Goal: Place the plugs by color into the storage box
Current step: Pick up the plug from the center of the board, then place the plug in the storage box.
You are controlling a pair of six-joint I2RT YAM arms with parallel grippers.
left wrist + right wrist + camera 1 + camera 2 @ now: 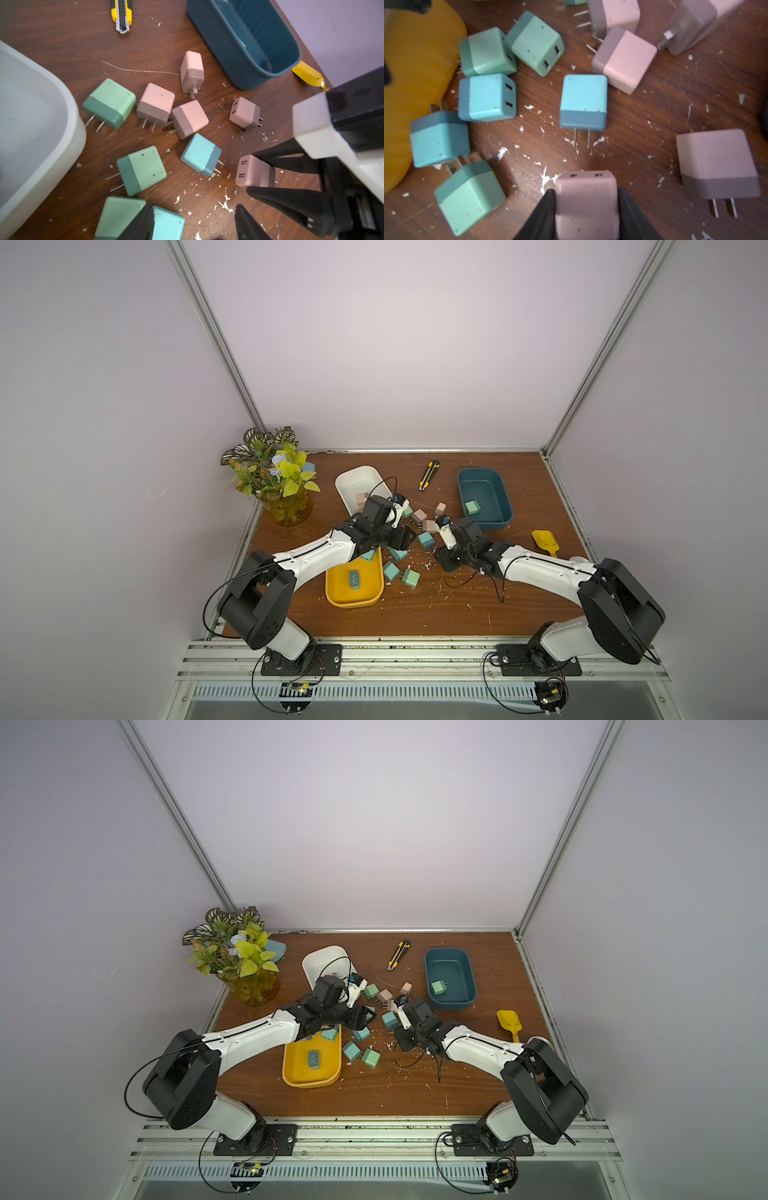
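Pale lilac walls point(395, 344) enclose a scratched wooden tabletop point(436, 614).

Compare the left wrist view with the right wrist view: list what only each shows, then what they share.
Only the left wrist view: the utility knife, the teal bin, the white bin and the yellow scoop. Only the right wrist view: the yellow bin. Both: the right tool shut on a pink plug, and a blue plug lying nearby on the table.
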